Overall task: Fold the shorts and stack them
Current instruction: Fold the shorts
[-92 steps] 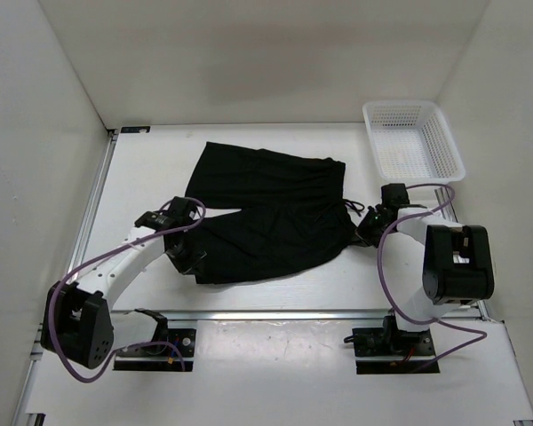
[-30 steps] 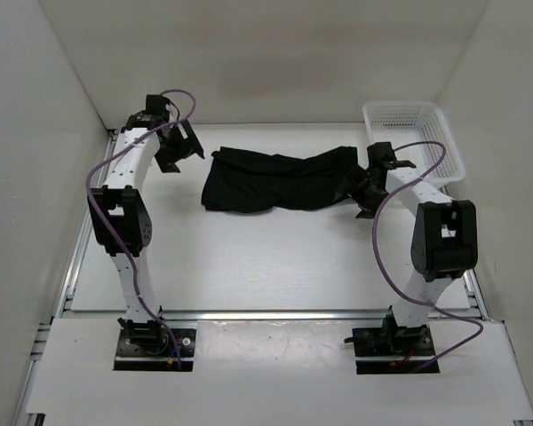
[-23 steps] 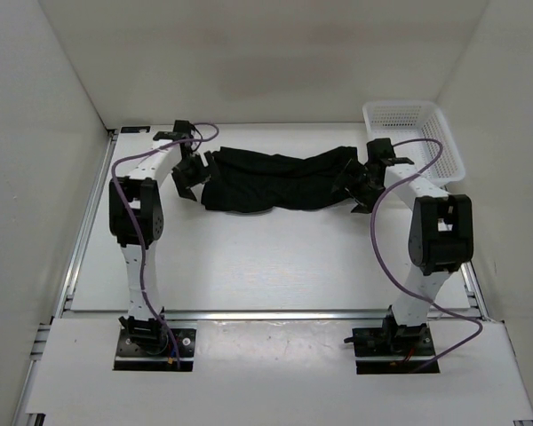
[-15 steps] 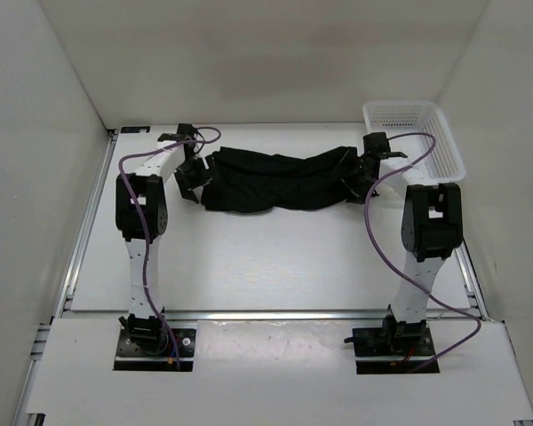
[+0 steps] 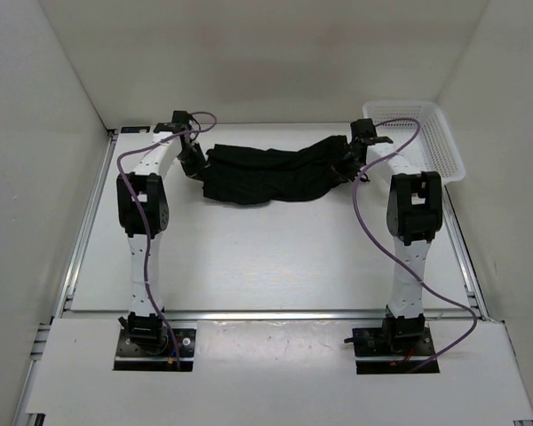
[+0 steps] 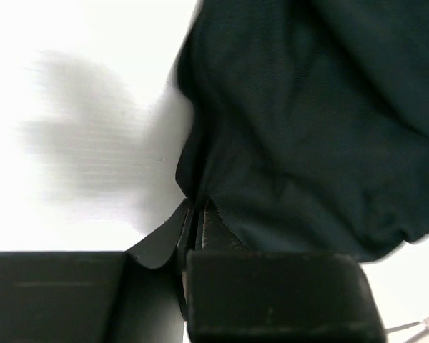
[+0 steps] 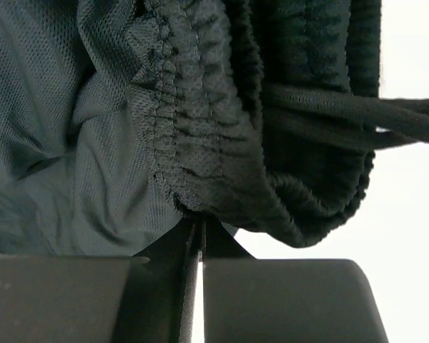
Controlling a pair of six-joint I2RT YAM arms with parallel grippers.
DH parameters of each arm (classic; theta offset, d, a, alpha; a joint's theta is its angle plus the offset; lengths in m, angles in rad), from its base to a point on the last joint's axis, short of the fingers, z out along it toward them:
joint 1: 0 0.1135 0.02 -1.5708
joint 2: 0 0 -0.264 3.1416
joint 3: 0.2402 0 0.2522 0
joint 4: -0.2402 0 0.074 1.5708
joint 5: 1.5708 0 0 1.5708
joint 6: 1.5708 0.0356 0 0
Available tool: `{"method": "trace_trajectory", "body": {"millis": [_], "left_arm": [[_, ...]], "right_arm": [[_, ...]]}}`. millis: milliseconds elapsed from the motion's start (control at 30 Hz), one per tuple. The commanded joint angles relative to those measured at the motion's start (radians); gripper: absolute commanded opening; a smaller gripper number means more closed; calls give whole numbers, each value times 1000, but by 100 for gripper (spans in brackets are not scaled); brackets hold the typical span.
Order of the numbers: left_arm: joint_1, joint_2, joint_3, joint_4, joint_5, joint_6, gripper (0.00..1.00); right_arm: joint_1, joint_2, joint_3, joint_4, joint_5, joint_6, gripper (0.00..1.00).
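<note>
In the top external view, the shorts [image 5: 271,175] are seen as a long, narrow black band lying crosswise on the far part of the table [image 5: 249,257], left of the white basket [image 5: 400,106] and apart from it. The left gripper [image 5: 198,163] is placed at the band's left end and the right gripper [image 5: 347,165] at its right end. Both arms are stretched far forward. From this height the jaws can be seen closed on the cloth.

In the left wrist view, the left gripper [image 6: 198,211] is shown with its fingers pressed together on a thin edge of the shorts [image 6: 307,143]. The cloth is drawn up into the pinch, and bare table is seen to the left.

In the right wrist view, the right gripper [image 7: 200,224] is shown pinching the gathered waistband [image 7: 193,121] at its lower fold. The drawcord [image 7: 343,107] runs loose to the right, outside the grip.

The step in hand is judged to be the taking hold of both ends of a band that is already folded lengthwise, ready for a further fold. For the next move, both ends would need to be let go together, so that the layers are not pulled apart. One end would then be carried over the other. The drawcord should be kept from being trapped or dragged under the fold.
</note>
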Motion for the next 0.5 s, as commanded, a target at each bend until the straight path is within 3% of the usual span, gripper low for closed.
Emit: {"method": "trace_trajectory", "body": {"millis": [0,100,200,467], "left_arm": [[73,-126,77,-21,41,-10,10],[104,-203,61,-21,100,-10,10],[104,-287,-64,12,100,-10,10],[67,-580,-725,109,28,-46,10]], "right_arm": [[3,19,117,-96,0,-22,0],[3,-28,106,-109,0,-31,0],[12,-109,5,-120,17,-31,0],[78,-421,-460,-86,88,-59,0]]}}
